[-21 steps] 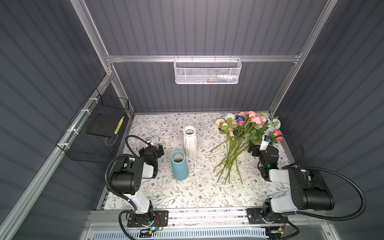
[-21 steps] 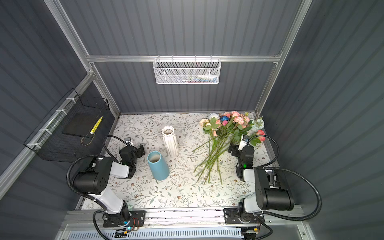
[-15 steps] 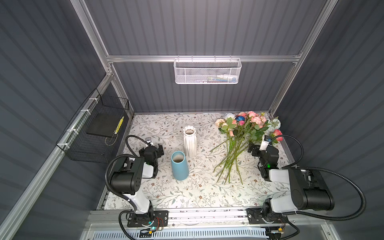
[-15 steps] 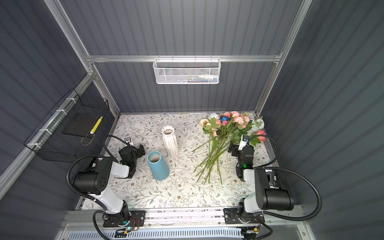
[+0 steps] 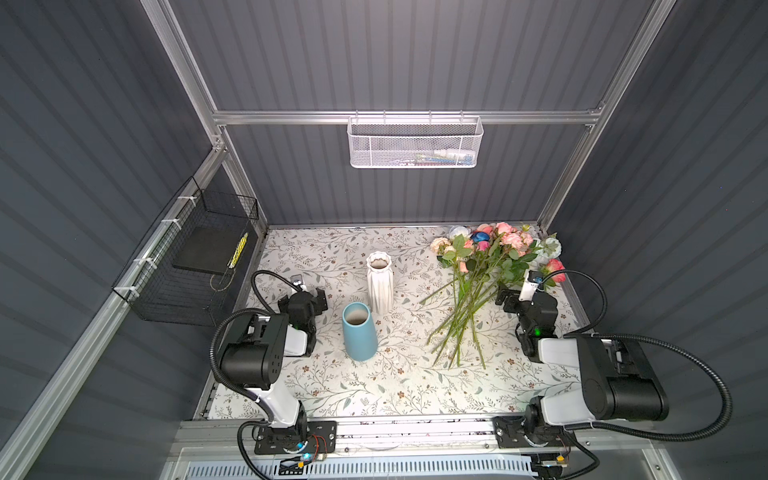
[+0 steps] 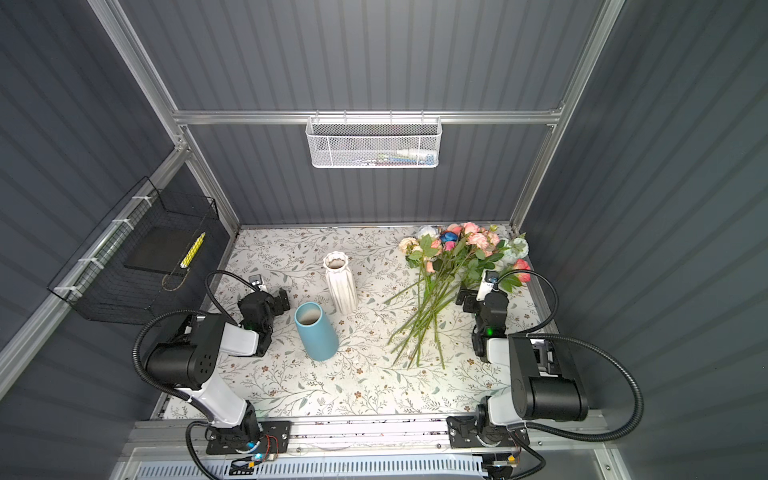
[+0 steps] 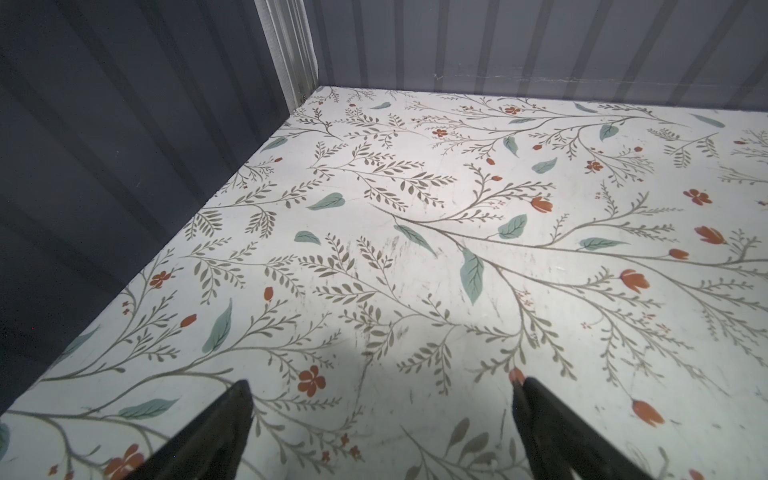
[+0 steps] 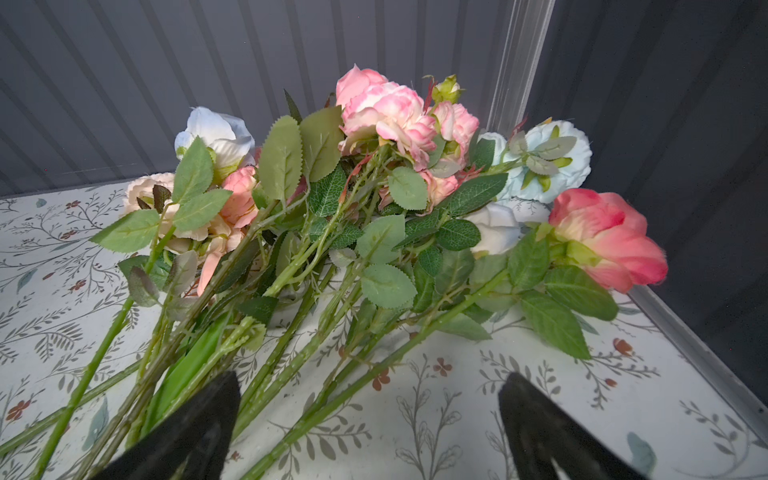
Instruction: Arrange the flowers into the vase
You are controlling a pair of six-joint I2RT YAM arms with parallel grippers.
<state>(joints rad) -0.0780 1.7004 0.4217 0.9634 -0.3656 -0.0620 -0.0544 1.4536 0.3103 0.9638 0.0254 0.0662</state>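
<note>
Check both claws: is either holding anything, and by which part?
Nothing is held. The left claw is open over the tablecloth. The right claw is open beside the flowers, gripping no stem.

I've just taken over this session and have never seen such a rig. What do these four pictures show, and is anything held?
Two robot arms stand at the table's near edge, each ending in a two-fingered hand. The two wide pictures look down from one overhead camera pair. The other two come from a camera on each wrist. On the floral-print table stand a white ribbed vase and a blue vase, with no flowers in either. A bunch of artificial flowers lies flat on the right. The left hand is open over bare cloth. The right hand is open, facing the flowers, and holds nothing.
</note>
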